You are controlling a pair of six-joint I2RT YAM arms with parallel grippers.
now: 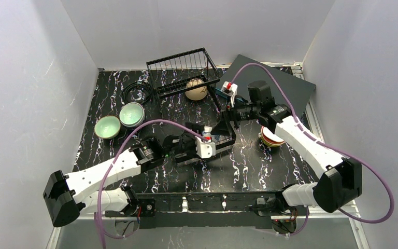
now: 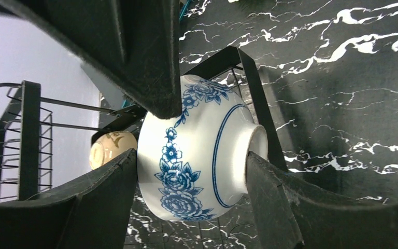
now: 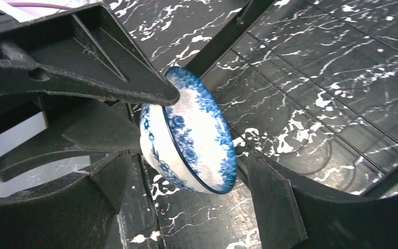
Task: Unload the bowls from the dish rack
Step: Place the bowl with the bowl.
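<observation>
A blue-and-white bowl (image 2: 197,155) is held up on its side above the near end of the black wire dish rack (image 1: 181,62). My left gripper (image 2: 192,192) is shut on it, one finger at the rim side and the other against the foot. My right gripper (image 3: 192,171) stands open astride the same bowl (image 3: 192,135); its right finger (image 3: 285,202) is clear of the rim. A beige bowl (image 1: 196,89) lies in the rack's far end and also shows in the left wrist view (image 2: 109,148). Two pale green bowls (image 1: 119,121) sit on the table to the left.
A stack of coloured bowls (image 1: 270,138) sits under the right arm. A flat dark grey box (image 1: 280,85) lies at the back right. A coiled black cable (image 1: 137,92) lies left of the rack. White walls close in three sides.
</observation>
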